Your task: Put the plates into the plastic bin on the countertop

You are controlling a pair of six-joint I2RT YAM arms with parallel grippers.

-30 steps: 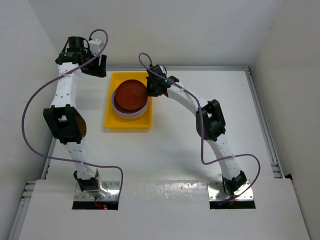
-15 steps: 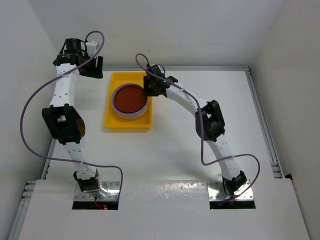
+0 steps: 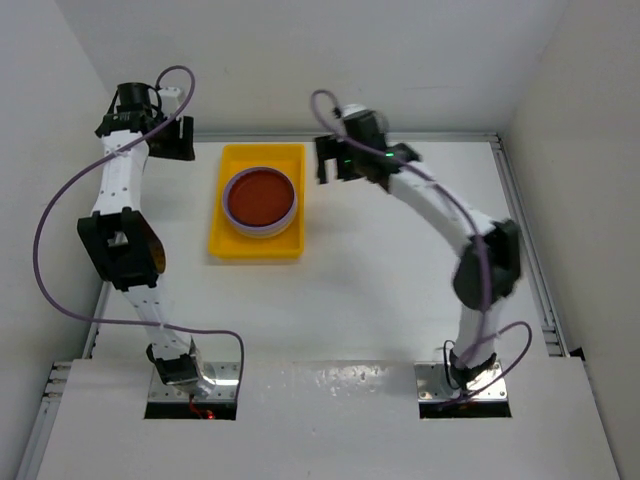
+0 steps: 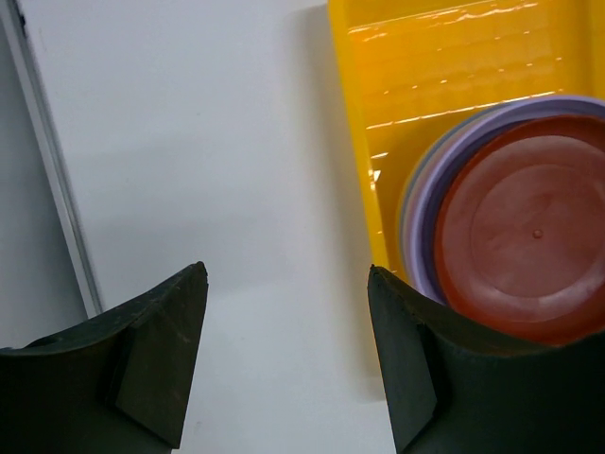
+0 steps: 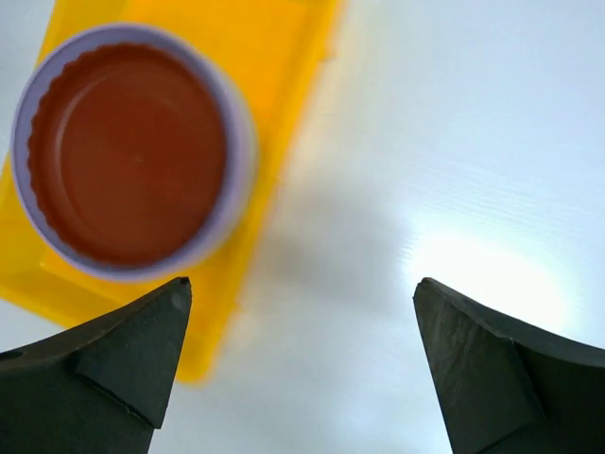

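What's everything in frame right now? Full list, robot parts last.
plastic bin: one, bright yellow, on the countertop, far side, left of centre.
plates: one stack, inside the bin; dark red on top, lavender rim showing under it; total cannot be counted.
countertop: one, white, carries the bin.
cables: two, purple, one looped along each arm.
arms: two, white with black joints, bases at the near edge.
left gripper: one, black, open and empty, over bare countertop left of the bin.
right gripper: one, black, open and empty, over countertop right of the bin.
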